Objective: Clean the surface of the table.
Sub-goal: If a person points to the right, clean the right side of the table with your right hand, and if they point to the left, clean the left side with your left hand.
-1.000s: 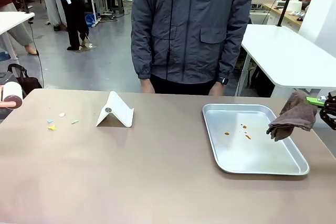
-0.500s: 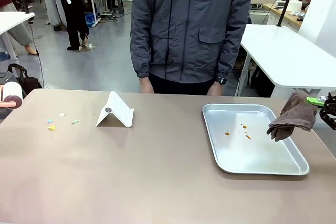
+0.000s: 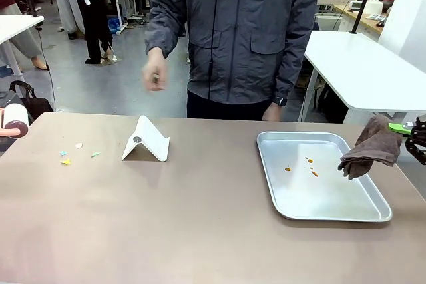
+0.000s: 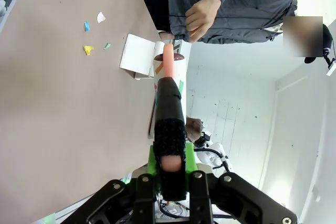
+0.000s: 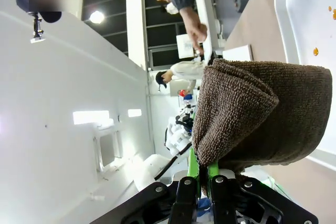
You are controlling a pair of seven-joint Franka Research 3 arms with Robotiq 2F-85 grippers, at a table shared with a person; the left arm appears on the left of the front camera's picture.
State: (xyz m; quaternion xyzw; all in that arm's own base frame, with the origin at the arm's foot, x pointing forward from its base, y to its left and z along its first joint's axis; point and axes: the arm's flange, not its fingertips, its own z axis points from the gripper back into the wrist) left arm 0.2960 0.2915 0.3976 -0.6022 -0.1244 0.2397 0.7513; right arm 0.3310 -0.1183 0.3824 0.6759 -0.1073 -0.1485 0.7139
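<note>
Your right fingers (image 5: 191, 169) are clamped on a brown cloth (image 5: 262, 114), and your left fingers (image 4: 151, 160) on a lint roller (image 4: 169, 129). Roll flat and slowly over the paper scraps (image 3: 65, 160) (they look light). The taupe table (image 3: 200, 217) lies below, with a person (image 3: 243, 31) standing opposite in a busy workshop.

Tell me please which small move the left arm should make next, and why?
Probably bring the lint roller down onto the paper scraps: the left gripper is shut on its handle, and the scraps lie loose on the table near it.
</note>
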